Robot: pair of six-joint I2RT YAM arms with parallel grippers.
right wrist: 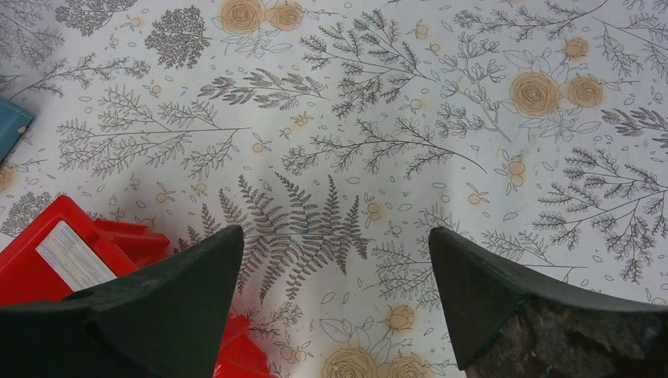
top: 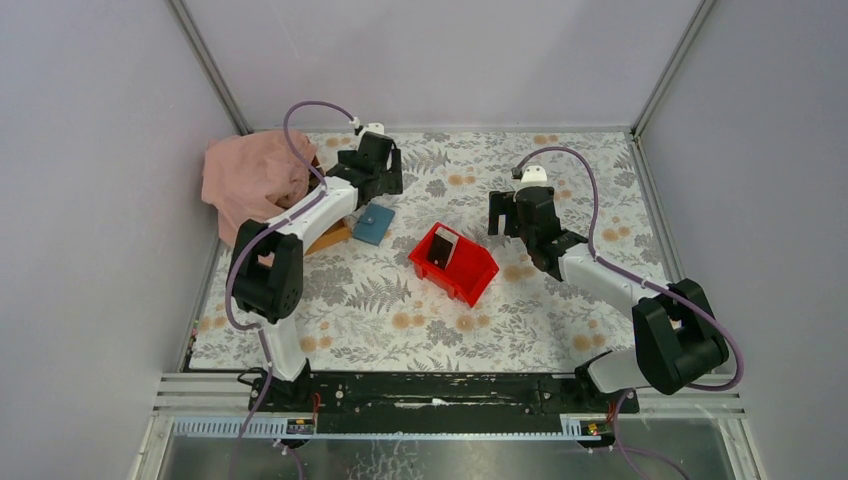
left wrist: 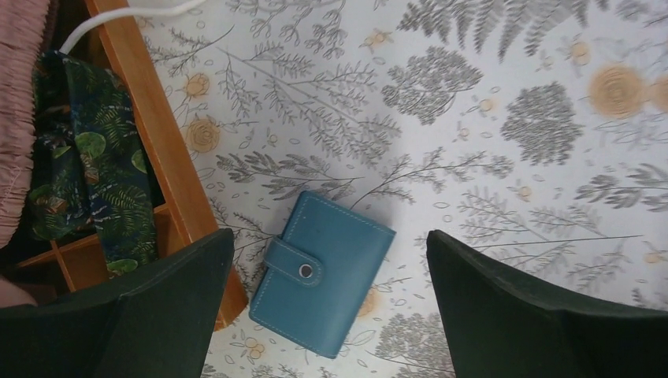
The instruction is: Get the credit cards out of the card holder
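The left jaws hang wide apart over the shut wallet (left wrist: 323,272); the right jaws gape near the bin (top: 470,283), a card (top: 444,247) inside.

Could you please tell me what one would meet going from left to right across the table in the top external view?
Pink cloth → blue card holder → red bin, with a card inside it.

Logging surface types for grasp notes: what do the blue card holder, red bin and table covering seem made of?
Card holder: likely leather or faux leather, matte, with pale edge stitching and a metal-looking snap.
Red bin: seemingly moulded plastic, smooth, uniform colour.
Table covering: probably printed cloth or vinyl; soft ripples show in the floral print.
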